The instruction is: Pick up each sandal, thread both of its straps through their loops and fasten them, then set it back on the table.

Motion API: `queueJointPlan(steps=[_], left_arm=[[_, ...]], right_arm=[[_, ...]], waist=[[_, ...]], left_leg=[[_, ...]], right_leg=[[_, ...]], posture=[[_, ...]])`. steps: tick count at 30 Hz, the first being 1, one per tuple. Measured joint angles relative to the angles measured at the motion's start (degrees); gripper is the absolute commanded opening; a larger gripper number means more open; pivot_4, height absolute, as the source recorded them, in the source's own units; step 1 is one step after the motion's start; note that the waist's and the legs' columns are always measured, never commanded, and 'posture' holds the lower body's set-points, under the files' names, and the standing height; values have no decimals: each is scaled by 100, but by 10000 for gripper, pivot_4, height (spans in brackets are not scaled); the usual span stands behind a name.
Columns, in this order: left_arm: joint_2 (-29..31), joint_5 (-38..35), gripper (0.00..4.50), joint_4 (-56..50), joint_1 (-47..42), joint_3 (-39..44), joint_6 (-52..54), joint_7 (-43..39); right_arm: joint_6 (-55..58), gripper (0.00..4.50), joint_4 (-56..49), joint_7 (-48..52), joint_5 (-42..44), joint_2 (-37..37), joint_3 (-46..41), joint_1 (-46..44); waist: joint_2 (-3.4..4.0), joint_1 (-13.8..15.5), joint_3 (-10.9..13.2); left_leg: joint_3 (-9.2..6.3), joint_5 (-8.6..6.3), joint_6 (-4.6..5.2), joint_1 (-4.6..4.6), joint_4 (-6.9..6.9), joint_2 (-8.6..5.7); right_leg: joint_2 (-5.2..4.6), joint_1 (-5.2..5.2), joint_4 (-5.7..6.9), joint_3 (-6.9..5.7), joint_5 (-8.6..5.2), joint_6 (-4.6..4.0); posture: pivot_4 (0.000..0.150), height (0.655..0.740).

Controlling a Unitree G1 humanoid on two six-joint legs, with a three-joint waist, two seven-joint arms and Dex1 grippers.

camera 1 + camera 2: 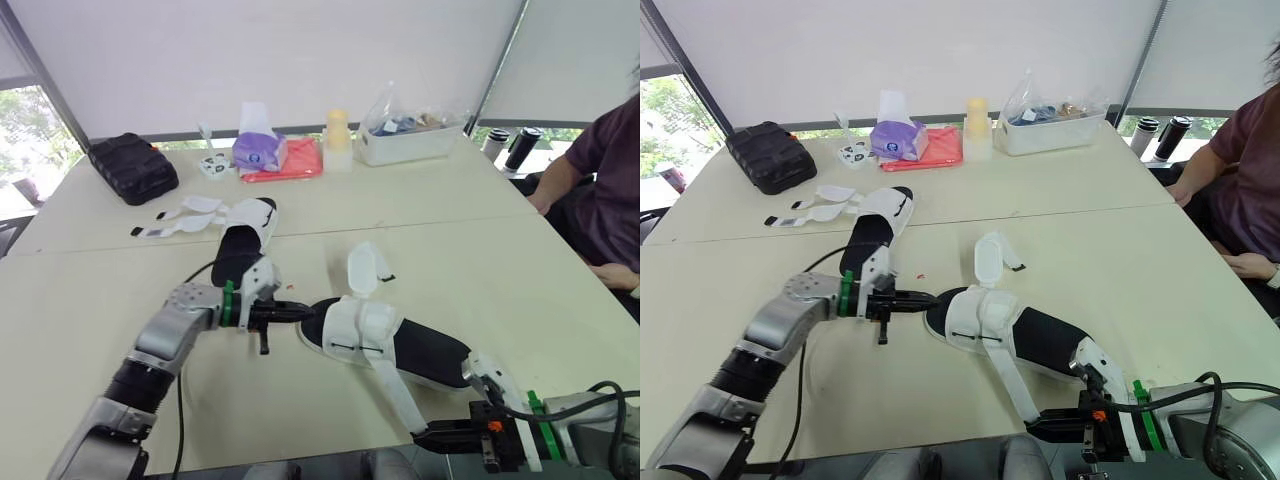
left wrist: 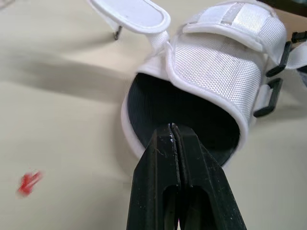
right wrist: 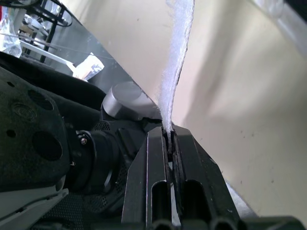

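At the front of the table (image 1: 520,270), flat on its sole: the sandal (image 1: 400,345) being worked on, toe pointing left. Pinned at the toe by the left gripper (image 1: 303,313), fingers (image 2: 192,158) pressed shut with nothing seen between them. Held by the end of its long strap (image 1: 395,393) in the right gripper (image 1: 422,436), fingers closed on the white webbing near the table's front edge.

Could slip out of that thin pinch under a harder pull. Could drag the whole sandal loose, since only fingertips press on the toe. Could miss the black loop (image 2: 268,97) if fed at an angle.

Hard to tell whether either strap is threaded yet. Cut off by the frame: most of the right arm. Farther back, a second sandal (image 1: 240,232), straps splayed open, heel end hidden behind the left wrist.
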Motion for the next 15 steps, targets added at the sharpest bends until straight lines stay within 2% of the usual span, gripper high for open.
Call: queueJointPlan(steps=[8, 15], left_arm=[[-107, 83, 0, -193, 68, -467, 131, -481], [-176, 82, 0, -447, 193, -639, 296, -618]], right_arm=[[116, 622, 17, 43, 203, -4, -466, 29], [615, 622, 50, -64, 1258, -4, -1156, -571]], waist=[[1, 8, 0], [1, 19, 0]], left_leg=[[0, 0, 1, 1, 0, 1], [-1, 0, 1, 1, 0, 1]], right_leg=[[1, 0, 1, 0, 0, 0], [0, 2, 1, 0, 0, 0]], posture=[[1500, 7400], [1500, 7400]])
